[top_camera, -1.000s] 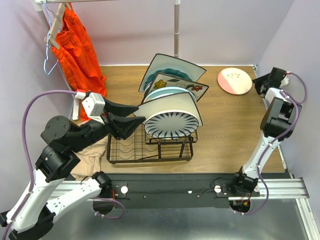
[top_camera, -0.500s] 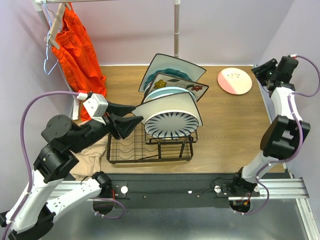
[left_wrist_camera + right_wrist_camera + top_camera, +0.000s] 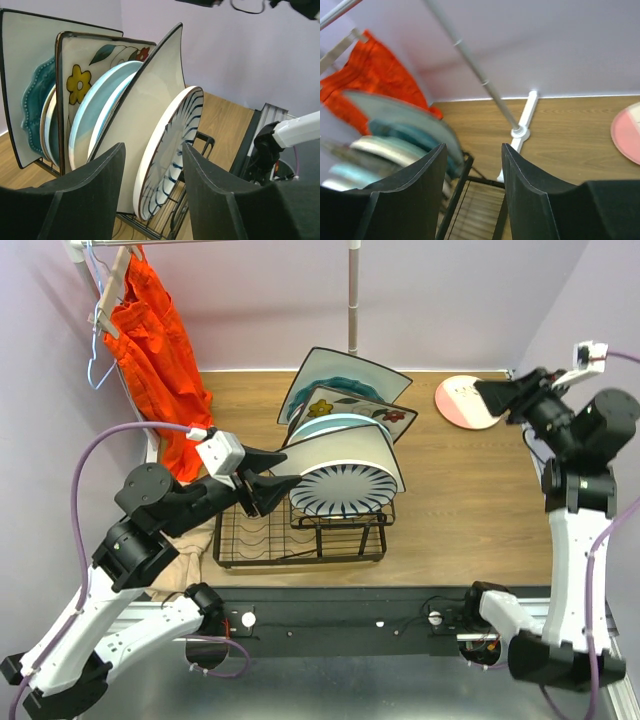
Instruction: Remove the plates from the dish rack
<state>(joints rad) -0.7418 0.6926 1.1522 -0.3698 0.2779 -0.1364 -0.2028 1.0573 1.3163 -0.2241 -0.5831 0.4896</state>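
Note:
The black wire dish rack (image 3: pixel 300 545) stands mid-table with several plates upright in it. Nearest is a round white plate with dark blue rays (image 3: pixel 345 489), also in the left wrist view (image 3: pixel 167 155). Behind it stand a cream square plate (image 3: pixel 150 110), a mint round plate (image 3: pixel 95 117), a flower-print square plate (image 3: pixel 80 70), a teal scalloped round plate and a white square plate. A cream-pink round plate (image 3: pixel 466 401) lies flat at the back right. My left gripper (image 3: pixel 282 479) is open, its jaws just short of the front plate's left rim. My right gripper (image 3: pixel 490 392) is open and empty, raised near the pink plate.
An orange garment (image 3: pixel 155 345) hangs from a rail at the back left. A grey pole (image 3: pixel 353 295) with its foot (image 3: pixel 520 131) stands behind the rack. A beige cloth (image 3: pixel 185 555) lies left of the rack. The purple walls are close on both sides.
My left gripper has moved right towards the front plate's rim. My right arm has swung up and turned, its gripper now pointing left over the back right of the table.

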